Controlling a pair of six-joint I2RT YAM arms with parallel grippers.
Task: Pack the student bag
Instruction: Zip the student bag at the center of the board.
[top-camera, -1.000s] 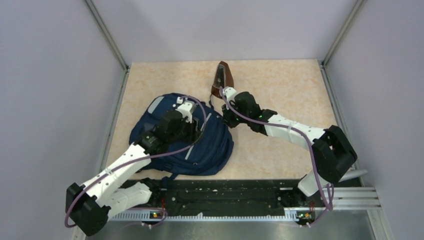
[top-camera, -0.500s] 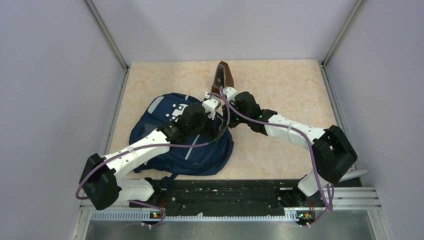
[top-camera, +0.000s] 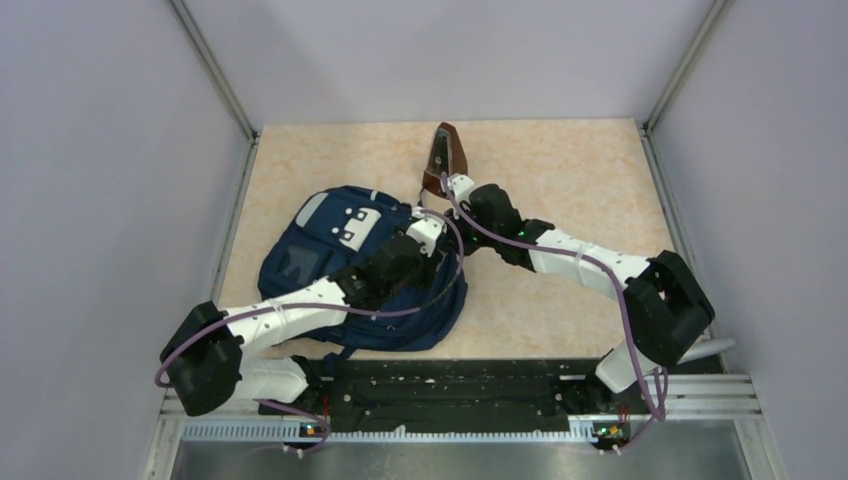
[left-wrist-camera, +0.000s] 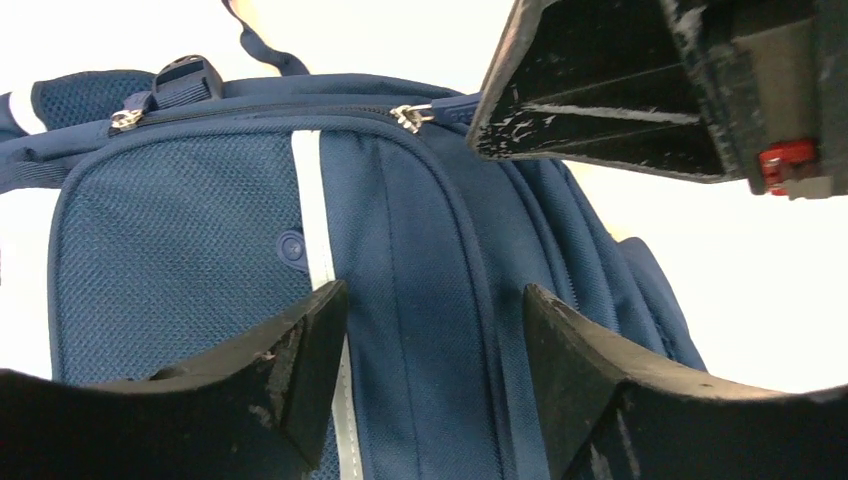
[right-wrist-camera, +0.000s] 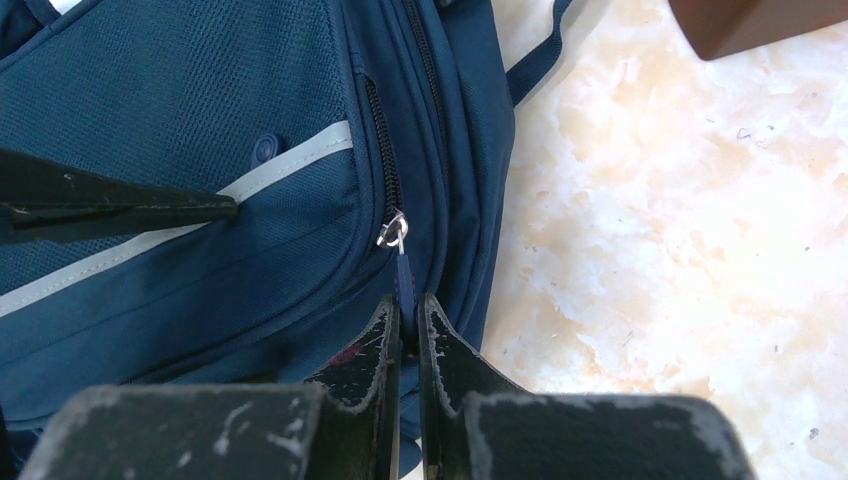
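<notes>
Since the right gripper (right-wrist-camera: 408, 320) is clenched on the zip pull (right-wrist-camera: 402, 270) at the bag's side seam, the step in hand looks like running that zip open so the student bag (top-camera: 300, 265) can be packed. To do it well, pull along the zip track (right-wrist-camera: 380, 140), not away from it. The tab is thin and pinched only at its end, so a sideways tug would prob. slip it out. Wrist low, follow the curve round the pocket.

The left gripper (left-wrist-camera: 430, 320) is released, jaws wide, nothing btw them. It hovers over the front panel w/ the grey stripe (left-wrist-camera: 312, 215) under it. Best use, I'd say: press down or pinch fabric near the zip so the bag doesn't drag w/ the pull.

Room: the bag lies flat on the bench (top-camera: 570, 170), left of centre, its left side near the left rail (top-camera: 232, 230), so little slack that way. The right and far parts of the bench are open, except for a brown wedge-shaped object (top-camera: 446, 155) just beyond the right gripper, near the far edge. The 2 grippers are v. close together over the bag's right edge. Main clash risk is arm vs arm, esp. if the zip run heads toward the left gripper.
</notes>
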